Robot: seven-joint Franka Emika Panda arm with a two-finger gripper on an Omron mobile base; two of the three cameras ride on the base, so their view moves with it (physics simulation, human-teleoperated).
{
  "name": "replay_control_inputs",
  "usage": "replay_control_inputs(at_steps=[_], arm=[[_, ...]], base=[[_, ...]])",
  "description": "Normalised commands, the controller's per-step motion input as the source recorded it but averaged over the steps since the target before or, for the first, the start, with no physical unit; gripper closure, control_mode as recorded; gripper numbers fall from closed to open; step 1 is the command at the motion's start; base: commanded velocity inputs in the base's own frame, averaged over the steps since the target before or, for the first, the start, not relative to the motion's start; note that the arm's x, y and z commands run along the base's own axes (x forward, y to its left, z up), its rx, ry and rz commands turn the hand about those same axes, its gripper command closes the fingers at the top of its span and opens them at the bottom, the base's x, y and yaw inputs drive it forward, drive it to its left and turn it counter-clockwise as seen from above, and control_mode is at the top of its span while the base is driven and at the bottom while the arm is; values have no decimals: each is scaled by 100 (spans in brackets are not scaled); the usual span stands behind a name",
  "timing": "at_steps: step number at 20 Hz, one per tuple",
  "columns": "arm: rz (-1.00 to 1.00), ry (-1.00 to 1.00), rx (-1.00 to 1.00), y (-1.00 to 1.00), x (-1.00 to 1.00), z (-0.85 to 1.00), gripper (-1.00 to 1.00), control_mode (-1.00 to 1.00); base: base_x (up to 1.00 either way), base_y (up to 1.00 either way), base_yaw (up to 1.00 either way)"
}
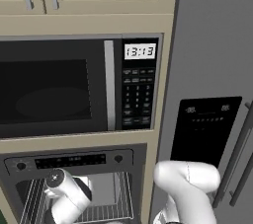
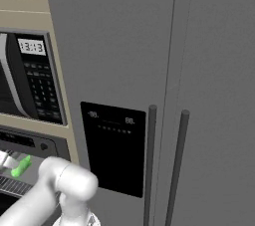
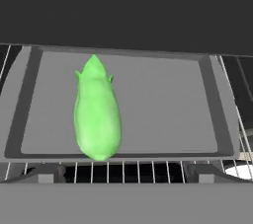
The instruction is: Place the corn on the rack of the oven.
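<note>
Currently: corn (image 3: 97, 115) lies on grey tray (image 3: 163, 99) atop rack (image 3: 123, 171) | gripper (image 3: 123, 174) spread, empty | risk: fingers nudging cob during retreat.

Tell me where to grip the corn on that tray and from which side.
Grip the corn across its thick middle, coming from above with one finger on each long side. It lies flat on the grey tray over the rack, pointed tip toward the oven's back. The tapered tip would likely slip, and the middle seems widest and steadiest.
</note>
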Motion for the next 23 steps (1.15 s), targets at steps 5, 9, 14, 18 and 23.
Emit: replay_control_inputs(at_steps=[5,9,14,18,23], arm=[[-9,0,0,-1,-75,85,-100,-100],[-6,-1,10,-19,-77,76,-100,-100],[-2,0,14,-24,-45,87,-100,-100],[0,1,23,-23,-24,37,-100,-100],[1,3,24,-16,-6,3,-100,-100]], base=[[0,0,0],[0,0,0],[0,0,0],[0,0,0],[0,0,0]])
